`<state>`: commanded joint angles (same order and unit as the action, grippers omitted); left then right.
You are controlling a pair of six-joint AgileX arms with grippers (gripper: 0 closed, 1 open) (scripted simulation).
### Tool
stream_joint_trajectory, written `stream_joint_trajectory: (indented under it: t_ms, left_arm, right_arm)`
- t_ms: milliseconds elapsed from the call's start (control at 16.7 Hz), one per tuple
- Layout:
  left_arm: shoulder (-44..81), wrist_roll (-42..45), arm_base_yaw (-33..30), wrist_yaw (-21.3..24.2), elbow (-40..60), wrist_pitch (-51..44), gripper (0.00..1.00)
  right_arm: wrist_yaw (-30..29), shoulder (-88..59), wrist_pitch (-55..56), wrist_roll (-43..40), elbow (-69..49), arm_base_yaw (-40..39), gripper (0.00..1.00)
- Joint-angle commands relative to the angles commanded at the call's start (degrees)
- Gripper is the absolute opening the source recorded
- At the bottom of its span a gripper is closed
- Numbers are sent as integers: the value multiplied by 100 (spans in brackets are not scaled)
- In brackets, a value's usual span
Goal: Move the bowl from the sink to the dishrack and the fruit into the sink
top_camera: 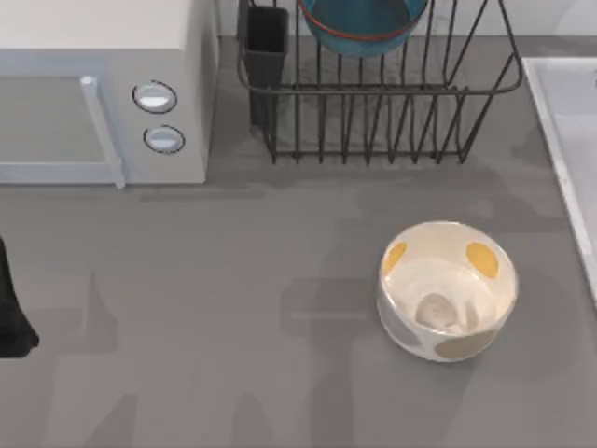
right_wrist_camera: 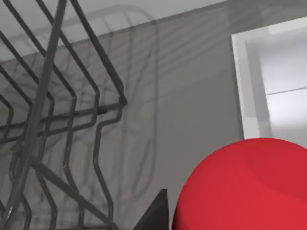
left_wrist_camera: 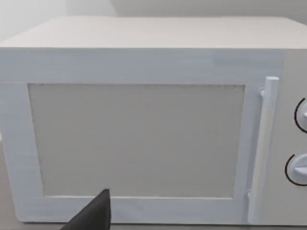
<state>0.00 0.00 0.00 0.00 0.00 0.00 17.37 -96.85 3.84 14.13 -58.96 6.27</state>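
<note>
Right gripper: its dark fingertip (right_wrist_camera: 156, 213) shows in the right wrist view, pressed against the fruit (right_wrist_camera: 244, 187), which sits large and close to the camera, so the gripper is grasping the fruit.
Fruit's surroundings: the dishrack (right_wrist_camera: 62, 124) stands on one side and the sink (right_wrist_camera: 268, 86) corner on the other, with bare grey table (right_wrist_camera: 192, 76) between them.
Left gripper: one dark fingertip (left_wrist_camera: 93, 215) shows in the left wrist view, facing the white microwave-like box (left_wrist_camera: 139, 129); I cannot tell whether it is released or clenched.
Left arm: parked at the table's left edge (top_camera: 11, 308).
Bowl: the bowl (top_camera: 364, 26) rests in the dishrack (top_camera: 373, 103) at the far edge.
Sink edge: the sink (top_camera: 560, 140) rim runs along the table's right side.
Open room: the white spotted bowl (top_camera: 448, 289) stands alone on the grey table (top_camera: 205, 308), well apart from rack and box.
</note>
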Motion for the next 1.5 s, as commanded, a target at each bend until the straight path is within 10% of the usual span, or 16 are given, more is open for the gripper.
stream_joint_trajectory:
  t_ms: [540, 1500]
  left_arm:
    - [0, 0, 0, 0, 0, 0, 100]
    - [0, 0, 0, 0, 0, 0, 100]
  right_arm:
    - [986, 961, 4218, -1124, 2137, 2065, 0]
    - [1144, -57, 5962, -1290, 2622, 2410, 0]
